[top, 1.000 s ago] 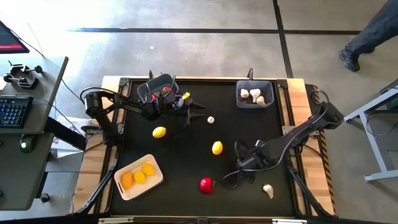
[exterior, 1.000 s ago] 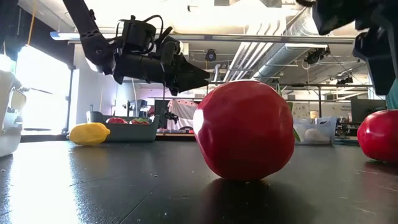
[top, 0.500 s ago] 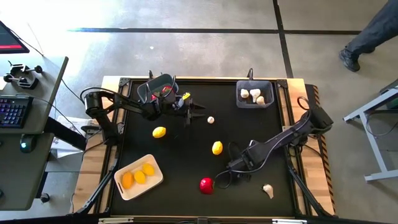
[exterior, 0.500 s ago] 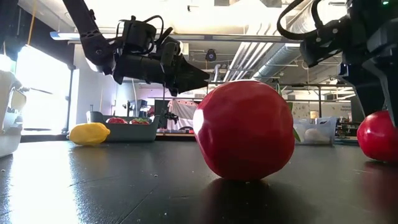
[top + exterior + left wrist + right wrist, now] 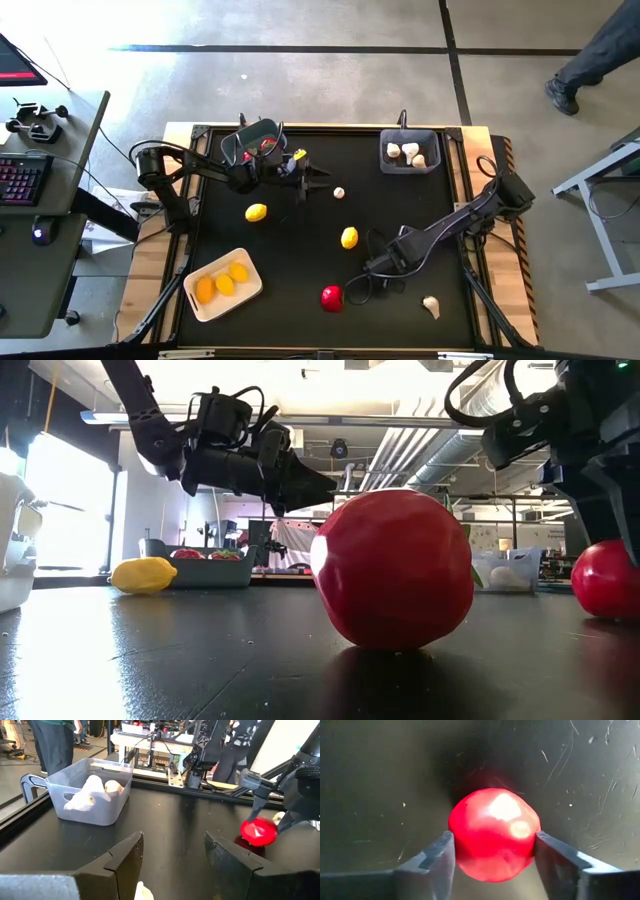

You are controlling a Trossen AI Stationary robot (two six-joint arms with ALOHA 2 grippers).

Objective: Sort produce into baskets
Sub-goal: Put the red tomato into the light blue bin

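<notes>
Fingers (image 5: 439,857) of the right gripper (image 5: 492,855) clamp the red tomato (image 5: 493,834), low on the bench (image 5: 300,260) near its front edge. Left gripper (image 5: 172,857) hovers open beside the grey-blue bin (image 5: 250,145).

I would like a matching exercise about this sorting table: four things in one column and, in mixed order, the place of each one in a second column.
Things:
1. red tomato
2. garlic bulbs
3. three yellow lemons
4. left gripper

Places:
A. in the cream tray
B. between the right gripper fingers
C. in the dark grey rectangular bin
D. above the mat, near the rounded grey-blue bin

Pairs: 1-B, 2-C, 3-A, 4-D
</notes>
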